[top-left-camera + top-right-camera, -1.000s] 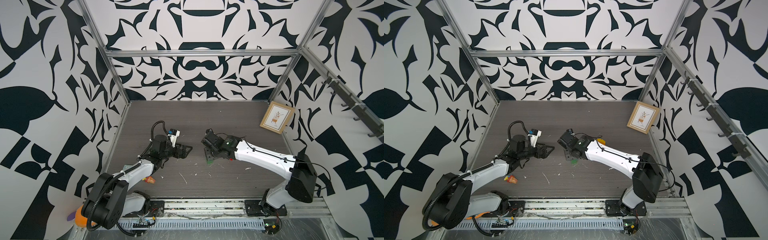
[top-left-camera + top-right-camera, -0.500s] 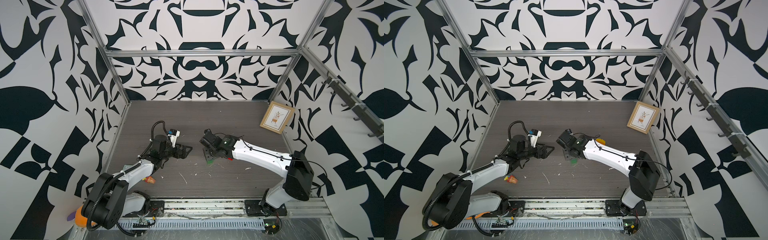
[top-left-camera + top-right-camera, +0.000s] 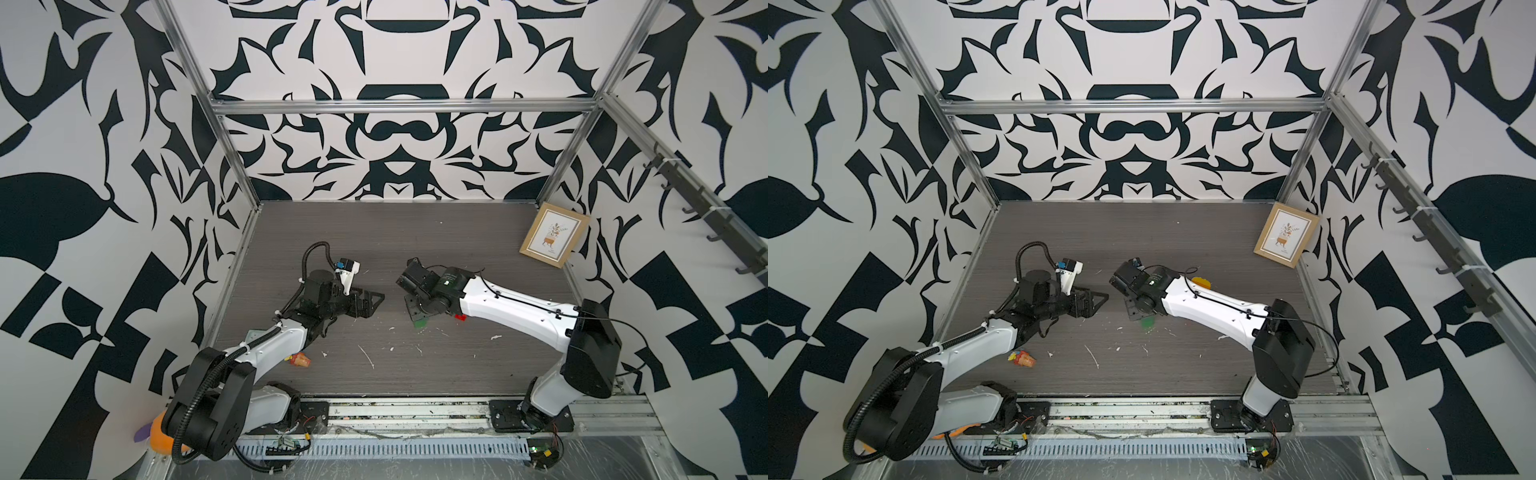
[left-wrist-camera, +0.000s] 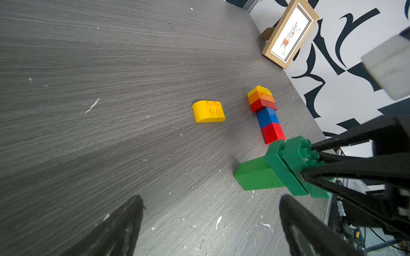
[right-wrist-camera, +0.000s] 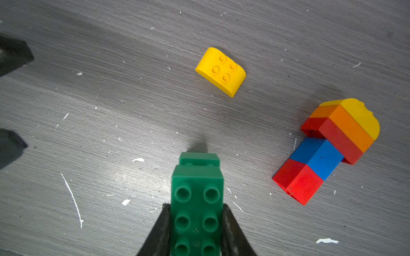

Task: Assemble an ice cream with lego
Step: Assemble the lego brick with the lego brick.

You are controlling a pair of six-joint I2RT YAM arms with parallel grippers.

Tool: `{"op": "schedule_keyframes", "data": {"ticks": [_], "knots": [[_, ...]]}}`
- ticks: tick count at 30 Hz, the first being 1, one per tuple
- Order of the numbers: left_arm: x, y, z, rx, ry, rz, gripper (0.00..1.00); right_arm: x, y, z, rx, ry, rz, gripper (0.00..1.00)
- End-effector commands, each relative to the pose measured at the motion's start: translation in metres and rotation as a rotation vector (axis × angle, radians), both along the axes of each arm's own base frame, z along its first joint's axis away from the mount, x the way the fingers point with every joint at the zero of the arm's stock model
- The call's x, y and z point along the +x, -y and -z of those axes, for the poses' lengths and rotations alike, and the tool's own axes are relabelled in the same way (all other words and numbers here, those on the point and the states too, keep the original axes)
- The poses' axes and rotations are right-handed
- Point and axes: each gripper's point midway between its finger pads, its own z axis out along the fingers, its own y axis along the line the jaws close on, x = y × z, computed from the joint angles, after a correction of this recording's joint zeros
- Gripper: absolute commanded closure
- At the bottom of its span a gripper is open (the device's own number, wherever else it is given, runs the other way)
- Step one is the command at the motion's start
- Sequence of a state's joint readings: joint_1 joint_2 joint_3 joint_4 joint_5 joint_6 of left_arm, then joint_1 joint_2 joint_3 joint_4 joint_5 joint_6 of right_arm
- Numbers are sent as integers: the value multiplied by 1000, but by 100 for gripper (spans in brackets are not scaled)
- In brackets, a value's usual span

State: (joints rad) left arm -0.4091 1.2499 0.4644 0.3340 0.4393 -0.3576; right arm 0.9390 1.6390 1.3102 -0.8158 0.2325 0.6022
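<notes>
Right wrist view: right pincer (image 5: 196, 206) gripped the green bricks (image 5: 197, 177).
Coloured stack (image 5: 326, 153) lay nearby, its long axis apparently oblique to them; left pincer (image 4: 210, 199) was open.

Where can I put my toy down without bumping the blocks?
Most room: the bare back of the table, between the back wall and both arms, beside the picture frame. Also the front strip between the wrapper and the right arm's base. Crowded: around the right gripper, with its green bricks, yellow dome and coloured stack.
</notes>
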Motion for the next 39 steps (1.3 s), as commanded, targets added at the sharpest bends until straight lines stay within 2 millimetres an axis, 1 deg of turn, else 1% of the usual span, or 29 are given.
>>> {"op": "schedule_keyframes", "data": {"ticks": [1,2,3,5,10,14,18,22,24,27,31,36,39], "knots": [[0,0,-7,6,30,3,1,-19,22,23,-125,-125,-10,93],[0,-1,-7,6,31,3,1,-20,26,24,-140,-134,-11,95],[0,-1,-7,6,31,3,1,-27,25,27,-134,-174,-23,97],[0,-1,-7,7,31,2,1,-30,27,31,-150,-201,-40,100],[0,-1,-7,8,31,3,1,-29,22,44,-172,-255,-100,100],[0,-1,-6,10,30,3,1,-26,15,45,-124,-278,-120,100],[0,-2,-7,11,32,-1,1,-27,18,47,-75,-301,-111,100],[0,-3,-7,14,38,-5,1,-26,19,43,-45,-264,-86,100],[0,-3,-7,14,37,-6,1,-26,22,43,-42,-253,-73,100],[0,-2,-6,15,34,-4,1,-28,31,48,-68,-246,-56,100],[0,-2,-6,16,33,-4,1,-36,27,57,3,-264,-36,100],[0,-2,-7,14,38,-4,1,-42,49,68,-88,-261,-1,100],[0,-2,-7,15,36,-4,1,-44,51,73,-82,-254,5,100]]}}
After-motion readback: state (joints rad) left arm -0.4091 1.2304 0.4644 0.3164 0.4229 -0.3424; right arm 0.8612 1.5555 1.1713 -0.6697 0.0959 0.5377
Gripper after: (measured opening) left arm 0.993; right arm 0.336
